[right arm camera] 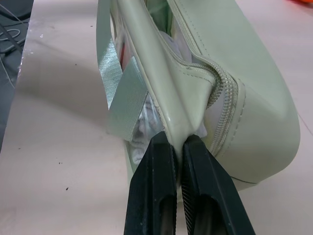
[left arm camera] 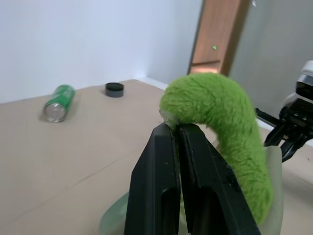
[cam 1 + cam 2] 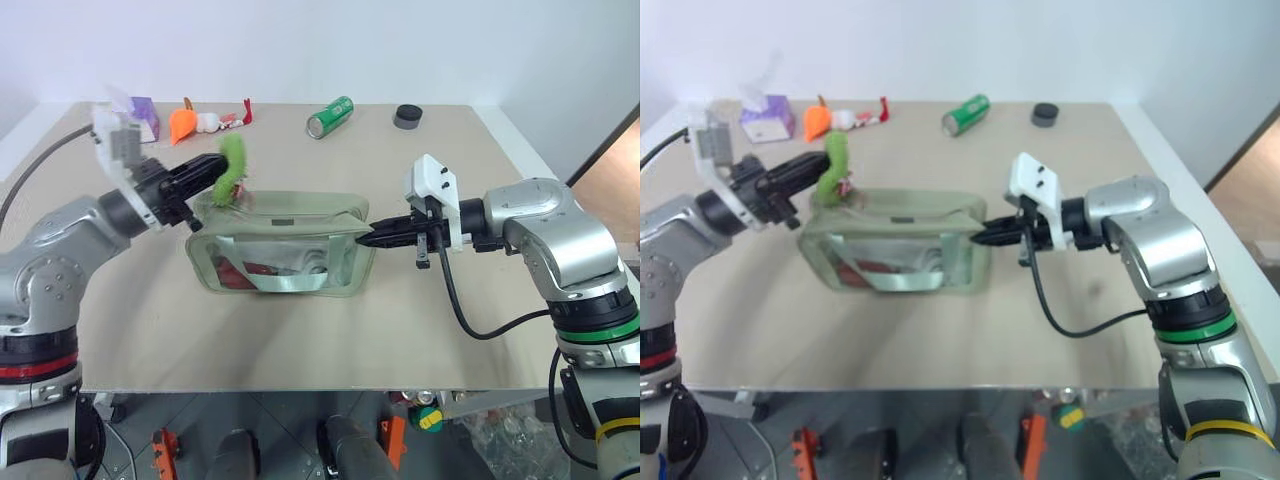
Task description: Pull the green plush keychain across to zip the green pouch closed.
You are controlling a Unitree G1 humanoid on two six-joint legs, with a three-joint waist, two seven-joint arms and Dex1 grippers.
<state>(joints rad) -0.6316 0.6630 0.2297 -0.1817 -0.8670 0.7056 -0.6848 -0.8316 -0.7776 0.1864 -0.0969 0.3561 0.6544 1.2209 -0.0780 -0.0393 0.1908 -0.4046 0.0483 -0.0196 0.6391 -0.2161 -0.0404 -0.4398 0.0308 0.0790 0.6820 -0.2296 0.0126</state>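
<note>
Left end effector (image 3: 212,173) clamps the green plush keychain (image 3: 232,165) at the pouch's 9 o'clock end; right end effector (image 3: 366,238), pinching the green pouch (image 3: 285,245) at 3 o'clock, braces it for zipping.

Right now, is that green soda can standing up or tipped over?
Tipped over: the can lies on its side on the table, silver top facing the camera.

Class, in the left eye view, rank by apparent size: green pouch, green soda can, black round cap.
1. green pouch
2. green soda can
3. black round cap
The can and cap lie farther back, so look smaller.
</note>
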